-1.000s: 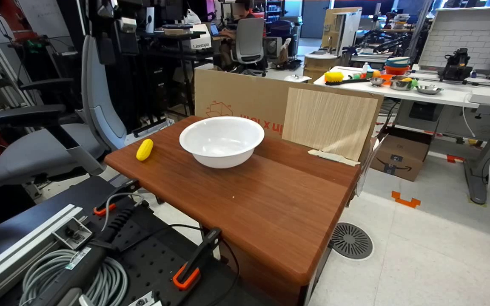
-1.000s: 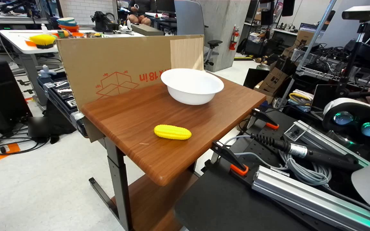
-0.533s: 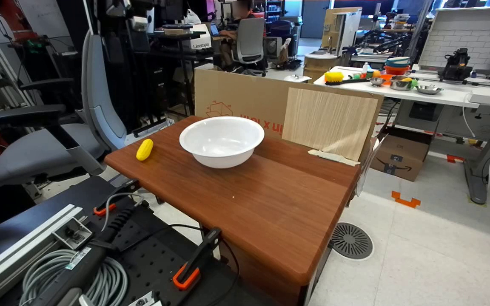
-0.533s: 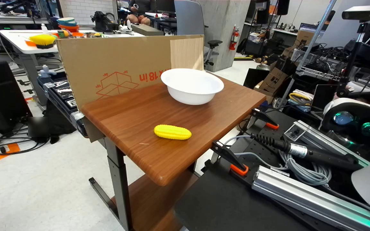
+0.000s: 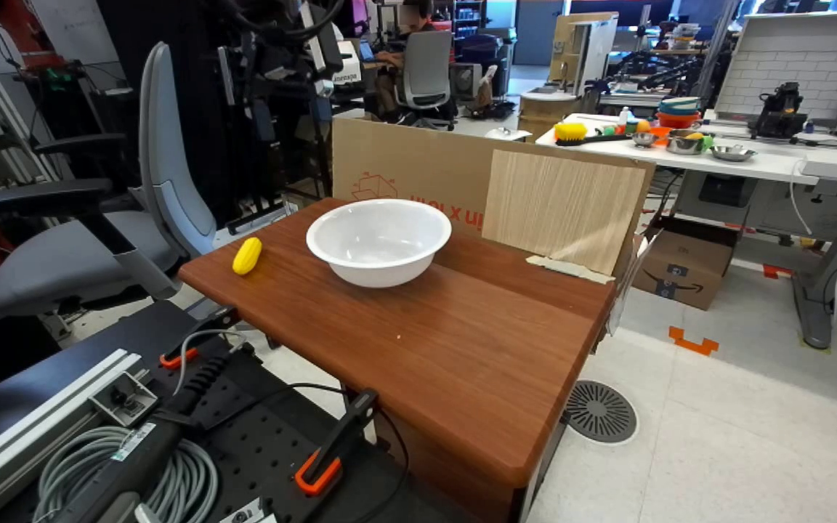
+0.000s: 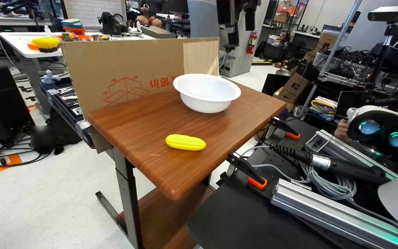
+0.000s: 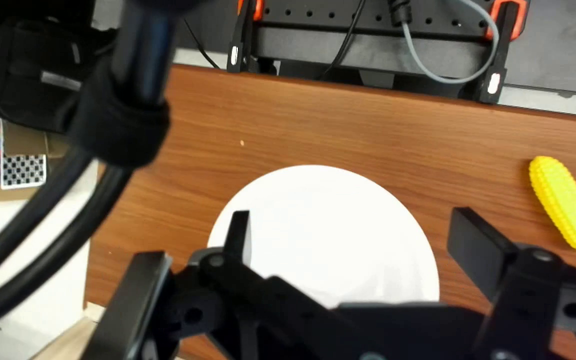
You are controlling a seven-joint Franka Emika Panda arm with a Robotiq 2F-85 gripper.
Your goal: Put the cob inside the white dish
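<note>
The cob, a stubby bright yellow corn piece, lies on the brown wooden table in both exterior views (image 5: 247, 256) (image 6: 186, 142). It also lies at the right of the wrist view (image 7: 565, 202), beside the right finger and apart from it. The white dish, a round bowl, stands upright on the table in both exterior views (image 5: 378, 247) (image 6: 207, 93); its visible inside is bare. In the wrist view, the dish (image 7: 318, 230) lies below and partly behind my gripper (image 7: 350, 222). The fingers are wide apart with nothing between them. In an exterior view the gripper (image 6: 242, 26) hangs high above the table.
A cardboard sheet (image 5: 418, 160) stands along the table's far edge, with a light wood panel (image 5: 564, 207) against it. Black clamps with orange tips (image 6: 249, 169) (image 6: 285, 128) hold the near edge beside a black perforated board (image 5: 259, 428) with cable coils. A grey chair (image 5: 164, 145) stands nearby.
The arm and gripper have come further into both exterior views, moving high up towards the table and dish. The cob and the dish have not moved.
</note>
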